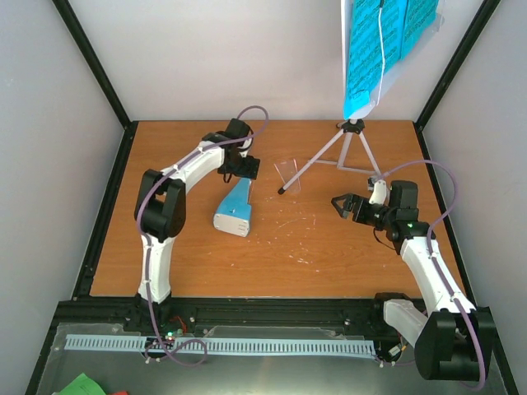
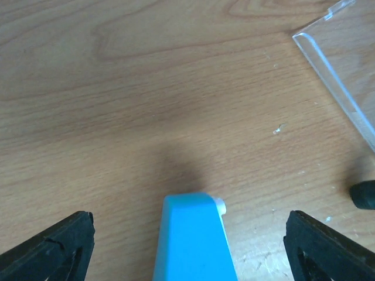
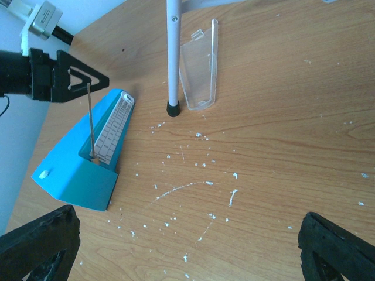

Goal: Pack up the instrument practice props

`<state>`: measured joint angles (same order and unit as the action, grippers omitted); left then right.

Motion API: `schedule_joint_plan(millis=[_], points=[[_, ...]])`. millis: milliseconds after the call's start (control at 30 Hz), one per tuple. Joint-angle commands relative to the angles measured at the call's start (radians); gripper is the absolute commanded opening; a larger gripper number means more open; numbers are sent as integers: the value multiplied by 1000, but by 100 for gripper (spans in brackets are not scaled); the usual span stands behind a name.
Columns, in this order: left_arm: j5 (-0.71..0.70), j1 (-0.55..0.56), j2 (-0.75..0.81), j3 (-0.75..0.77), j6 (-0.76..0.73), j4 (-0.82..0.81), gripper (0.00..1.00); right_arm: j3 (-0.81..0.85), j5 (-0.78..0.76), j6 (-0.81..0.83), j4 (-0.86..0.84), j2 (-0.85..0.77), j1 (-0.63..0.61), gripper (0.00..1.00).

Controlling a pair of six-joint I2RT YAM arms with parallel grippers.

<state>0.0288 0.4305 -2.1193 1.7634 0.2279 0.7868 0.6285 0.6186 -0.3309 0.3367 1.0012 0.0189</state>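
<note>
Spread wide, the left gripper (image 1: 240, 170) is held astride the tip of the lying metronome (image 2: 192, 246); closing on it is judged next. The right gripper (image 1: 344, 204) is parted, empty.

Table (image 1: 329, 255): brown wood, white-flecked.
Metronome (image 1: 235, 207): lying on its side.
Clear cover (image 1: 288, 171): beside a stand foot.
Music stand (image 1: 350, 148): standing at rear.

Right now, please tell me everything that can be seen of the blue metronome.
The metronome is a small light-blue pyramid, apparently plastic. It lies flat on the wooden table with its white scale face to the right. A thin metal rod stands out from that face, and a small white knob sits on one side. Its narrow top points toward the back of the table. Only the table touches it. The left gripper is open, with its jaws on either side of the narrow top, apart from it.
</note>
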Motion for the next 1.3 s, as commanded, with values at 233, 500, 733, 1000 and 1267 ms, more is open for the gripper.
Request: schedule_joint_plan(millis=[233, 500, 733, 1000, 1267], points=[[-168, 75, -143, 149, -66, 136, 82, -3, 21, 33, 10, 3, -4, 100], [-155, 81, -138, 127, -77, 143, 75, -7, 21, 32, 3, 11, -5, 100], [-153, 83, -122, 107, -91, 151, 69, -9, 20, 30, -6, 25, -4, 100], [-155, 83, -77, 61, -85, 121, 47, -4, 20, 32, -4, 33, -4, 100], [-145, 84, 106, -105, -48, -1, 32, 2, 22, 32, 3, 39, -4, 100]])
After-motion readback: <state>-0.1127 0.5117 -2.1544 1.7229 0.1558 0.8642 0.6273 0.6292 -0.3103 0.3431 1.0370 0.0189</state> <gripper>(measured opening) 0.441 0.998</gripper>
